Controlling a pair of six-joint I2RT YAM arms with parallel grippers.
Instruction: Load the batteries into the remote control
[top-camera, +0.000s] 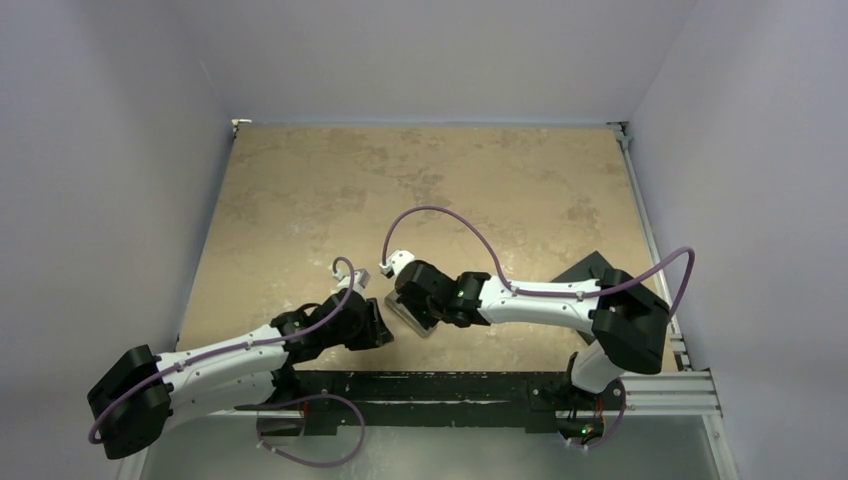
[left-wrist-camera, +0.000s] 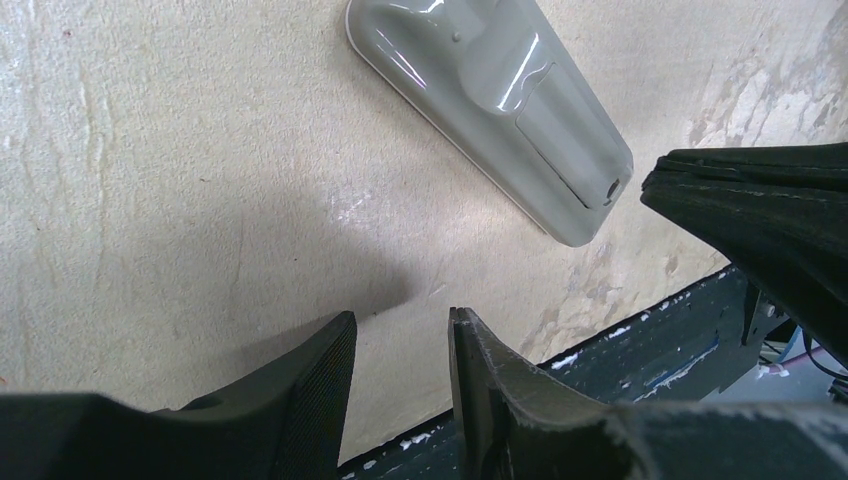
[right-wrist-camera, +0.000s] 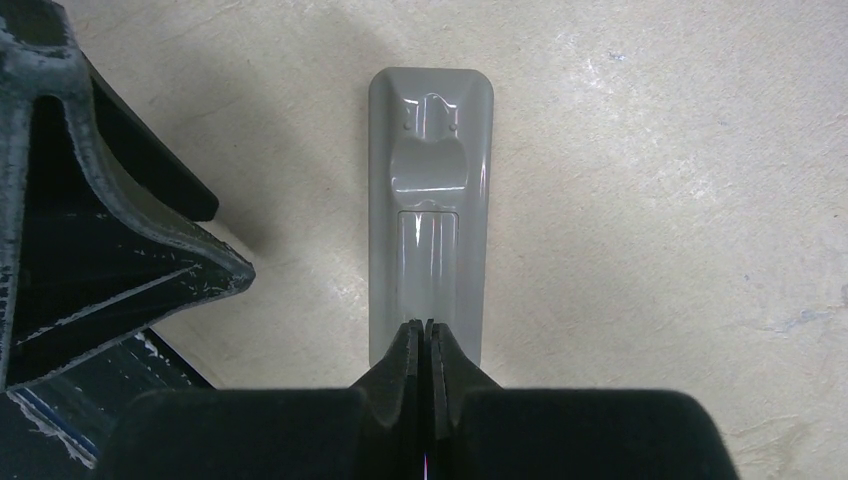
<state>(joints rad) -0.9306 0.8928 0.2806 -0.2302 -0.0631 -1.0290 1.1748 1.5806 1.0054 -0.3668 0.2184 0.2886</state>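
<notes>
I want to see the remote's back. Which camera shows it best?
The right wrist view: the remote control lies straight and nearly whole. The left wrist view cuts off one end; the top view shows only a sliver.

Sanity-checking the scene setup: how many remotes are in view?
1. The remote control lies grey underside up on the table between the two arms, with the right fingers shut by its cover end. The arms could hide another.

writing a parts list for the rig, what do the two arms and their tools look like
The left arm and right arm have white links with black joint housings and a purple cable looping alongside each. The left tool and right tool each have two black wedge-shaped fingers with finely textured pads.
</notes>
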